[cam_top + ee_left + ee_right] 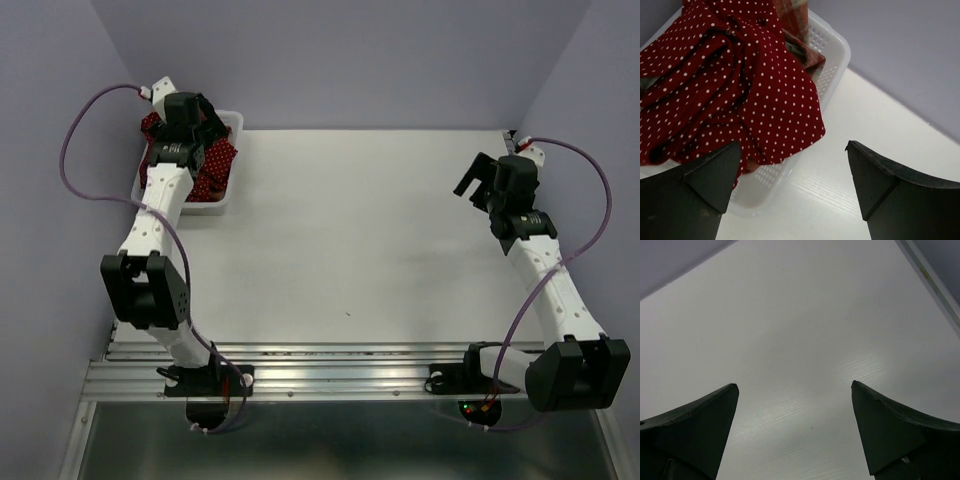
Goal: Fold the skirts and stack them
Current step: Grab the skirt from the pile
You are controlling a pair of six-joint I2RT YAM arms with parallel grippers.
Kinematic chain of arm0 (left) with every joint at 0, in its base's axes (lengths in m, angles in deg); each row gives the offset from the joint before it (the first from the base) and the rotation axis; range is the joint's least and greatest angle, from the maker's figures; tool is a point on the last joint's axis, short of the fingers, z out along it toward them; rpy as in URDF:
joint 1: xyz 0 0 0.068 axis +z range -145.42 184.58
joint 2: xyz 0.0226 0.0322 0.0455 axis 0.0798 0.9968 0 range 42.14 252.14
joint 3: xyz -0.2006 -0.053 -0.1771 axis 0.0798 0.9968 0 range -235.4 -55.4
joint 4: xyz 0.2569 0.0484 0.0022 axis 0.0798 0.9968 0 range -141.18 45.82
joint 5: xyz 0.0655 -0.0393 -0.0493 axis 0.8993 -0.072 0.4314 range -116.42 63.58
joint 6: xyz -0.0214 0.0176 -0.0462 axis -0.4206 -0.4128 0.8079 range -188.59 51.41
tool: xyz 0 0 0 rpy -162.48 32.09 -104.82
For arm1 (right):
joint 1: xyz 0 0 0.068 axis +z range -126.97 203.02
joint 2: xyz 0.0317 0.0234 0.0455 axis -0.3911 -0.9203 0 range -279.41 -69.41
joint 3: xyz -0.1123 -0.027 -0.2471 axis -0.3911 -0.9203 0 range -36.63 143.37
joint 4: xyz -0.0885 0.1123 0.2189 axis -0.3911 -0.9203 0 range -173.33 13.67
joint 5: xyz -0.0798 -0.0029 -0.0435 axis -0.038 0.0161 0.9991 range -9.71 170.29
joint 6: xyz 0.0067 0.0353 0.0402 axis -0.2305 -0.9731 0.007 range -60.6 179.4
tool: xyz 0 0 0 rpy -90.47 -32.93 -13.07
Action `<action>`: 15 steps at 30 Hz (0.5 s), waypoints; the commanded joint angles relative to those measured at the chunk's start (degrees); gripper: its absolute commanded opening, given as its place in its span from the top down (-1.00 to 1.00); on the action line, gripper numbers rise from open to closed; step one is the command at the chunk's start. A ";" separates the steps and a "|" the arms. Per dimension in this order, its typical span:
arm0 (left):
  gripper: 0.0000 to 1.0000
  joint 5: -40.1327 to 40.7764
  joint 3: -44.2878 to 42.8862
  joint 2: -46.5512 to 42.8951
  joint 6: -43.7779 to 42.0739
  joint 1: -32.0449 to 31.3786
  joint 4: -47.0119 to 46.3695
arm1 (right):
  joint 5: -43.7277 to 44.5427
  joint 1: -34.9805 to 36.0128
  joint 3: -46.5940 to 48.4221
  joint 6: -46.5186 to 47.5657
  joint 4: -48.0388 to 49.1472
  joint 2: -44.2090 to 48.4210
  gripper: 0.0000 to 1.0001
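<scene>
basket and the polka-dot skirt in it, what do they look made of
Basket: likely white moulded plastic, slightly glossy, grid of small holes in its wall.
Polka-dot skirt: soft thin cloth, matte; it folds loosely and drapes over the rim.

**A:** How does the left gripper (792,144) stand?

**B:** Spread wide. Its two dark fingers (705,185) are far apart and hold nothing. The left arm (150,235) reaches forward, with its elbow (145,290) bulging out to the left.

**A:** And the right gripper (794,384)?

**B:** Just as wide, with one finger at each side of its wrist view and only a gap between the tips. The right arm (555,285) folds at the near edge, then runs forward. The gripper is turned inward, to the left.
</scene>
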State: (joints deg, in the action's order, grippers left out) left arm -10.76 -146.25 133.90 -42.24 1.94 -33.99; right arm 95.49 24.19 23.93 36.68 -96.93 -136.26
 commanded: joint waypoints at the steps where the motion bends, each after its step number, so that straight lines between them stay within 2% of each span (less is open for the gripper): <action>1: -0.97 -2.47 -9.77 7.62 -2.79 2.10 1.43 | 3.69 -0.03 3.87 2.15 1.18 0.05 -1.00; 5: -0.97 -1.51 -22.05 19.73 -3.67 2.19 6.61 | 4.40 -0.03 3.78 4.08 0.39 -0.21 -1.00; 12: -0.97 2.08 -31.66 31.18 -2.53 2.19 9.17 | 7.21 -0.03 3.78 5.76 -2.95 -1.79 -1.00; 15: -0.97 3.58 -35.34 34.69 -1.22 4.12 11.28 | 8.70 -0.03 4.04 6.37 -3.92 -2.93 -1.00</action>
State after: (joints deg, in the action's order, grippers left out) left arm -10.50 -175.27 167.45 -44.25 4.26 -25.64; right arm 100.80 24.19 25.15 41.07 -99.29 -138.29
